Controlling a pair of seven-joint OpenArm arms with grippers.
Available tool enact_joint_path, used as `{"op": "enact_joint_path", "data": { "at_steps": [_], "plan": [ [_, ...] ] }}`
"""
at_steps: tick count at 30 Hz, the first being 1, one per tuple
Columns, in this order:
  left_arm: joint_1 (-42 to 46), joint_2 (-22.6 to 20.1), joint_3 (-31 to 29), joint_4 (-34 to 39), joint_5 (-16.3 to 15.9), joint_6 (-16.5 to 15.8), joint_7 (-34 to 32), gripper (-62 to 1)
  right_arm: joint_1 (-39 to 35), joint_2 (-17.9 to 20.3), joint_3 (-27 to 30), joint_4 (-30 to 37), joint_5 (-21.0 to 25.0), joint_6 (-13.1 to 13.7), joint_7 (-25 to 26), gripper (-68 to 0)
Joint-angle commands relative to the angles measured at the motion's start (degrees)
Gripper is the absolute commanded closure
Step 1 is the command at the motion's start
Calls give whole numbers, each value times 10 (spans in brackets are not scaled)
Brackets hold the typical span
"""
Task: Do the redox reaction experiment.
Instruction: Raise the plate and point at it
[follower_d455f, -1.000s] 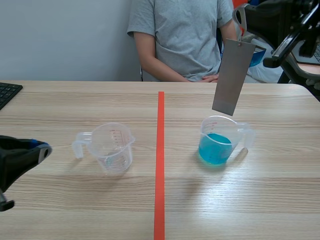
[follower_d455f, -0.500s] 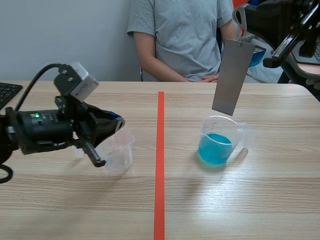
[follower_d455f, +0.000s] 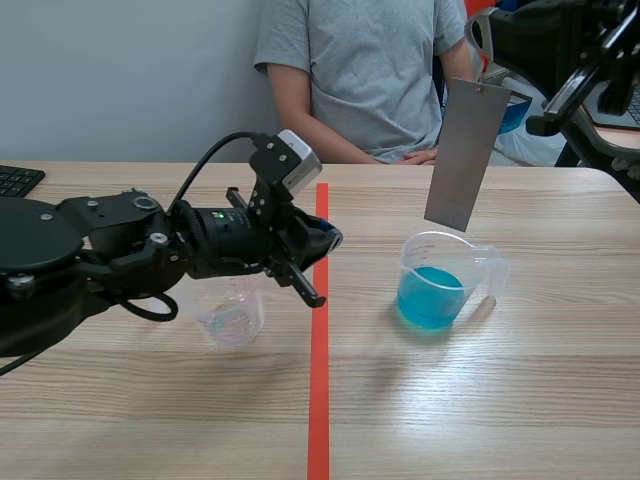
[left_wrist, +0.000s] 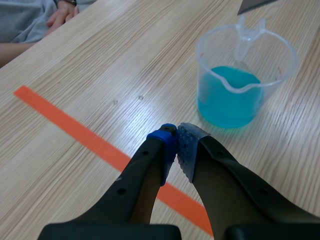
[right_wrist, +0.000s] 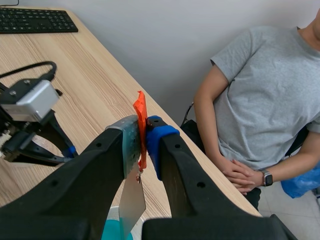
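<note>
**Q:** What does the right gripper (right_wrist: 143, 127) hold?

**A:** Its two pads pinch an orange tab (right_wrist: 140, 107). A grey metal strip (follower_d455f: 465, 155) hangs from the tab, slightly tilted. The gripper stands high at the far right of the scene.

**Q:** Where is the strip relative to the liquid?

**A:** Its lower edge lies over the far rim of the blue-solution cup (follower_d455f: 438, 282), a clear measuring cup standing right of the orange tape line (follower_d455f: 319, 340). The edge appears to sit just above the rim, but this angle does not show whether the two touch. The whole strip shows above the blue liquid.

**Q:** And the left gripper (left_wrist: 177, 136)?

**A:** Its fingers are pressed together, pad against pad. The left arm comes in from the left and reaches to the middle, with its tips over the tape line. In the left wrist view, the blue-solution cup stands ahead of the tips and apart from them.

**Q:** What else is on the table (follower_d455f: 500, 400)?

**A:** An empty measuring cup (follower_d455f: 232, 312) stands left of the tape line, partly hidden under the left arm. A keyboard (follower_d455f: 15, 185) lies at the far left edge. A person (follower_d455f: 360, 70) in a grey shirt sits at the far side, hands resting together at the table's edge.
</note>
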Motion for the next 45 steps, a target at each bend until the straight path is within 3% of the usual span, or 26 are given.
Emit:
{"op": "enact_joint_path", "data": {
  "at_steps": [1, 7, 13, 24, 45],
  "plan": [
    [-14, 19, 2, 2, -4, 0, -11, -40, 7, 9, 6, 6, 6, 3, 6, -13],
    [-35, 71, 13, -50, -4, 5, -34, -40, 7, 9, 6, 6, 6, 3, 6, -14],
    [-36, 90, 13, -74, -4, 4, -65, -40, 7, 9, 6, 6, 6, 3, 5, -14],
    [-36, 110, 13, -75, -4, -19, -71, -41, 7, 9, 6, 6, 6, 3, 4, -14],
    [-36, 125, 13, -75, -4, -3, -82, -41, 7, 9, 6, 6, 6, 3, 4, -13]
  ]
}}
